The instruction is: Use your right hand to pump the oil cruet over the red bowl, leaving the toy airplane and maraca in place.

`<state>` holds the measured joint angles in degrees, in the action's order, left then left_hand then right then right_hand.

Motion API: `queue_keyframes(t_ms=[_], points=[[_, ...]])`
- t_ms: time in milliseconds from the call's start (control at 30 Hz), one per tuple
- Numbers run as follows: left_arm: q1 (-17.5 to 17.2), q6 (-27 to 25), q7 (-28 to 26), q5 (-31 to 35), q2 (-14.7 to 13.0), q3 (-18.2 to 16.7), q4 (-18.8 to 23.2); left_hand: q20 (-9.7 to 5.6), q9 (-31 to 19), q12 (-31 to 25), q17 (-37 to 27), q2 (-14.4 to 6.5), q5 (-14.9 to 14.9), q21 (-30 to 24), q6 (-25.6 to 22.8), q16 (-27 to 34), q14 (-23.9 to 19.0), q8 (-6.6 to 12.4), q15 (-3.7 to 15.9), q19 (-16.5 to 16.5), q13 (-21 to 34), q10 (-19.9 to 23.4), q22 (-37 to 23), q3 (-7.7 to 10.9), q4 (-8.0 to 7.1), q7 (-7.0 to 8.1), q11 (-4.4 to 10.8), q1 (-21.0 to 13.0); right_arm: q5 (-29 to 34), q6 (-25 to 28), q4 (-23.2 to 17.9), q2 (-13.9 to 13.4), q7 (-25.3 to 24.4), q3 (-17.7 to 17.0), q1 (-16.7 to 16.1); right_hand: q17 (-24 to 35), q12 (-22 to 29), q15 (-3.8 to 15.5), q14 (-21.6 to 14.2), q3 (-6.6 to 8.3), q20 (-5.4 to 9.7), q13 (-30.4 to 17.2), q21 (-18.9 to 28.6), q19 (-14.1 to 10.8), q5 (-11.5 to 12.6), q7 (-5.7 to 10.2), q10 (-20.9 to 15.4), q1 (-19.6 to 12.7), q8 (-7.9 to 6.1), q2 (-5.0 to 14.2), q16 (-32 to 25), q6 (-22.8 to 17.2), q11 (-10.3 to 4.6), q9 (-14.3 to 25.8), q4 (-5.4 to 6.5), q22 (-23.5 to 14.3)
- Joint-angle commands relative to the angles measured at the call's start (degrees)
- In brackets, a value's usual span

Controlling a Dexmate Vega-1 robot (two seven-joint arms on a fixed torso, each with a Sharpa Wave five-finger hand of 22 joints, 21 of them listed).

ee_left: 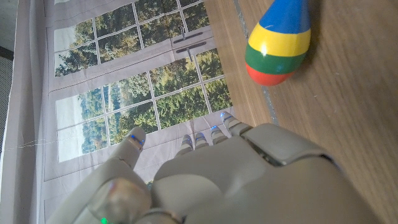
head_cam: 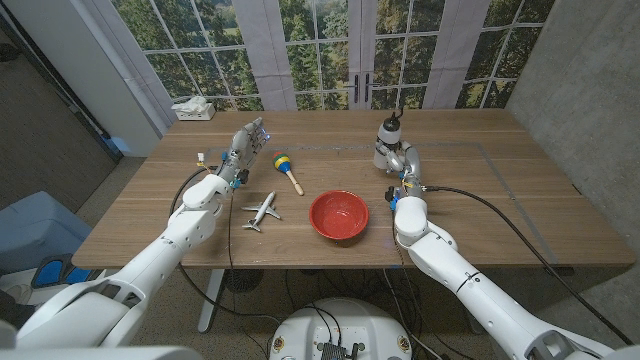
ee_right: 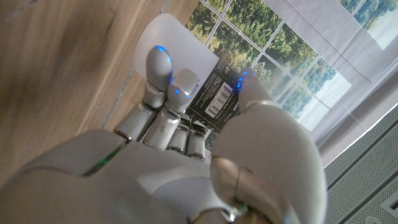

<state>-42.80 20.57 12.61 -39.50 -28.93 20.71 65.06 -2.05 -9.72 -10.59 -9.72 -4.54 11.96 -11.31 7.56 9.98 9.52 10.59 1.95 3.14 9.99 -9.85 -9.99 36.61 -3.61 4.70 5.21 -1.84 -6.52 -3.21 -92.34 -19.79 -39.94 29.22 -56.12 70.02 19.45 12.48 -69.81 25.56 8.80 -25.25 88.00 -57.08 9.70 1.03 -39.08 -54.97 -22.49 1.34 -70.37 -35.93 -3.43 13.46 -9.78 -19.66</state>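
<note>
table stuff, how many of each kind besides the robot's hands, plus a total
toys: 2, the toy airplane and the maraca
bowls: 1, the red bowl
bottles: 1, the oil cruet, with the right hand at it
tissue boxes: 1, the white one at the far left corner
total: 5

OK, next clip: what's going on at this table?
The robot's right hand is wrapped around the oil cruet at the far right of the table; the cruet is held up above the wood, not yet over the red bowl. The left hand is raised and holds nothing, near the maraca. The toy airplane lies left of the bowl, untouched.
</note>
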Motion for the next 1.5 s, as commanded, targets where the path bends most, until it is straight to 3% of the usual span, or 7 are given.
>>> queue_keyframes(t_ms=[33, 867, 1500], points=[[1.3, 0.3, 0.7, 0.2, 0.8, 0.4, -1.8, -1.34, -0.1, -0.1, -0.1, -3.0, 0.3, -0.2, 0.2, 0.2, 5.2, 0.05, 3.04, -0.2, 0.1, -3.4, -0.2, -0.09, 0.09, 0.01, 0.29, 0.5, 1.3, 1.9, -3.9, -1.0, -2.7, -1.1, -3.2, 0.2, 0.3, 0.03, 0.3, 1.14, 3.42, -0.5, 0.6, 0.3, 0.4, 2.26, -2.7, -4.3, -0.47, 4.78, -0.4, -2.3, -2.38, 0.1, 0.61, -0.2], [2.7, 1.5, 2.9, 0.1, 2.1, 0.9, -4.7, -1.31, -0.1, 0.0, -0.1, -3.0, 0.3, -0.2, 0.2, 0.1, 5.3, 0.04, 3.11, -0.2, 0.2, -3.4, -0.2, -0.13, 0.12, 0.08, 0.29, 0.4, 4.5, 3.5, -11.9, -1.7, -7.1, -2.6, -10.6, 0.1, -0.4, 0.02, 0.6, 1.20, 3.42, -1.6, 0.8, 0.4, 0.4, 2.19, -2.7, -4.3, -0.35, 4.79, -1.0, -2.3, -2.39, 0.2, 0.68, 0.2], [0.8, 0.5, 1.4, 0.4, 0.9, 1.0, -0.7, -1.36, -0.1, 0.0, -0.1, -3.0, 0.3, -0.2, 0.2, 0.1, 5.3, 0.03, 3.19, -0.2, 0.2, -3.5, -0.2, -0.15, 0.17, 0.16, 0.48, 0.4, 6.6, 3.8, -16.9, -2.4, -9.0, -3.9, -16.6, 0.1, -0.7, 0.02, 0.7, 1.29, 3.43, -2.2, 1.0, 0.5, 0.4, 2.36, -2.9, -4.3, -0.26, 4.86, -1.3, -2.3, -2.44, 0.3, 0.67, 0.1]])
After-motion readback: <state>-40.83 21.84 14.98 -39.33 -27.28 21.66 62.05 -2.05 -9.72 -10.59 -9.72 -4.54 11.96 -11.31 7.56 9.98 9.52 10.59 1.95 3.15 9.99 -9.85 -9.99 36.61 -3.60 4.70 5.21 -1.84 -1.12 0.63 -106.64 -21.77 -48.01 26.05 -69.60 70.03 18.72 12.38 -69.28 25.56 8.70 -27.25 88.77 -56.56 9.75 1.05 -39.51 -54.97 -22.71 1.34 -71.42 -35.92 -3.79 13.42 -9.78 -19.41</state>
